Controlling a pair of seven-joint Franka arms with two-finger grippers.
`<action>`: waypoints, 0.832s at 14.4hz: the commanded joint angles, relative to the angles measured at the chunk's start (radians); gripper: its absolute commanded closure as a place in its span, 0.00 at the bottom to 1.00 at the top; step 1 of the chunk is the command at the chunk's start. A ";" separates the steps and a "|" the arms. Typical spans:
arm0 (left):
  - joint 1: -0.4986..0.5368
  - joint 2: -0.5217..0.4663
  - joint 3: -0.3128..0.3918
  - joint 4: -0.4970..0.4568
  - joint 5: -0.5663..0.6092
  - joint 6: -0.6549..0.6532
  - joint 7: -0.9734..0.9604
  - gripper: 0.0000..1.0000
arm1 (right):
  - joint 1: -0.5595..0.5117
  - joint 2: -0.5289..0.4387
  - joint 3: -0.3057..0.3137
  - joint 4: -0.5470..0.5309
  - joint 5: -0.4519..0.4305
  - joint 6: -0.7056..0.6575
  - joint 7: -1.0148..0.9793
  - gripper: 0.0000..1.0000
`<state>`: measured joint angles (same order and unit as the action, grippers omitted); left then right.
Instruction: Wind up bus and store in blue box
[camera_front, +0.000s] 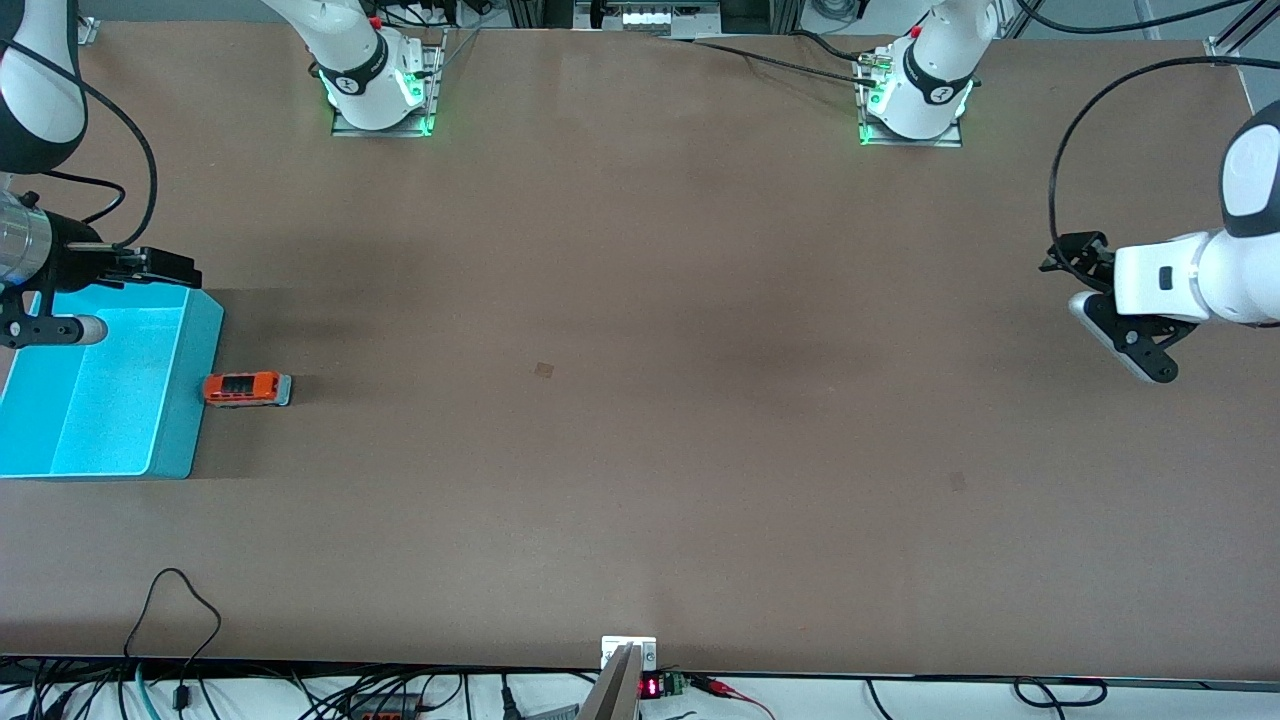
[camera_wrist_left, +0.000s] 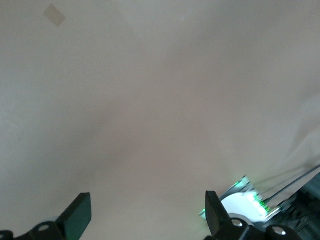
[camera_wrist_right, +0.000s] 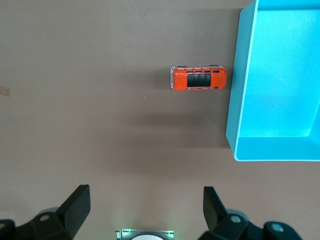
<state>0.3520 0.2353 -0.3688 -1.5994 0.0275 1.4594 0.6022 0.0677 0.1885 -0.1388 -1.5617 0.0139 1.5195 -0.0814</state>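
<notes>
Your small orange toy bus (camera_front: 246, 388) sits on the brown worktop (camera_front: 640, 400) just beside the large cyan-blue plastic box (camera_front: 205, 400). Both hands have their fingers apart: right hand (camera_front: 150, 264) over the box's rim, left hand (camera_front: 1125, 340) well away. A careless grab could nudge the bus, or snag the box wall.

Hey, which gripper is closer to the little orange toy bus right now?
Right. The right gripper hangs open over the blue box, just beside the bus. The left gripper, also open, is moving at the left arm's end of the table, a long way from it.
</notes>
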 joint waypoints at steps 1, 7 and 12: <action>0.007 -0.039 -0.076 0.012 0.012 -0.039 -0.232 0.00 | -0.003 0.000 0.001 0.012 0.014 -0.018 -0.009 0.00; -0.213 -0.089 0.102 0.050 0.011 -0.039 -0.372 0.00 | -0.011 0.008 0.001 0.008 0.017 -0.025 -0.125 0.00; -0.422 -0.120 0.327 0.030 -0.006 0.025 -0.494 0.00 | -0.005 0.052 0.001 -0.011 0.017 -0.019 -0.259 0.00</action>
<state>0.0178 0.1435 -0.1467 -1.5572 0.0274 1.4579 0.1856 0.0655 0.2276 -0.1401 -1.5697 0.0146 1.5042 -0.2893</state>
